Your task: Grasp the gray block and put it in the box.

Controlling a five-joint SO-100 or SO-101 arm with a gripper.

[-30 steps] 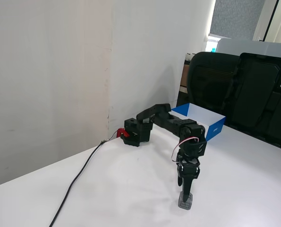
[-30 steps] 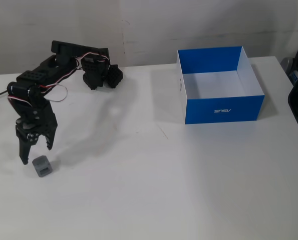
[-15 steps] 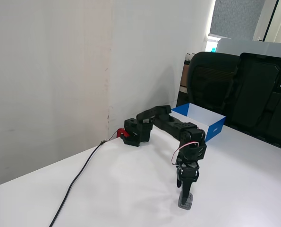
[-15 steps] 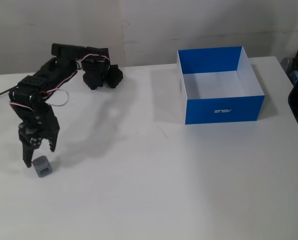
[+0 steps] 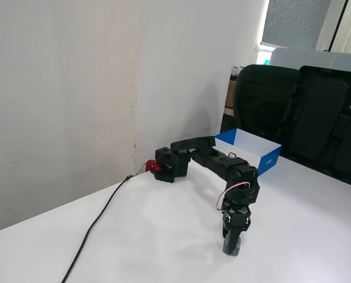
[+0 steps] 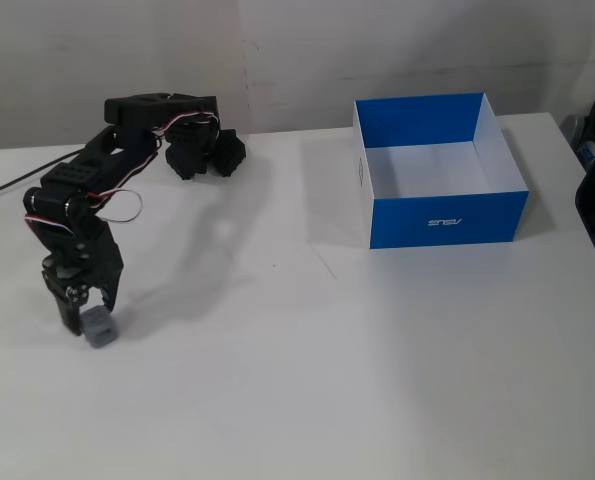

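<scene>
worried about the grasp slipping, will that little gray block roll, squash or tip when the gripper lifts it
The gray block looks like a flat-faced cube, so it should sit rather than roll. It appears rigid, probably not squashing between the gripper fingers. Being small, it is likely light, though an off-center pinch might twist it.

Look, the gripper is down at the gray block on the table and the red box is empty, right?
Nearly. The box is blue outside and white inside, not red, as a fixed view shows. The rest holds: the gripper is down at the gray block on the table, and the box is empty.
</scene>
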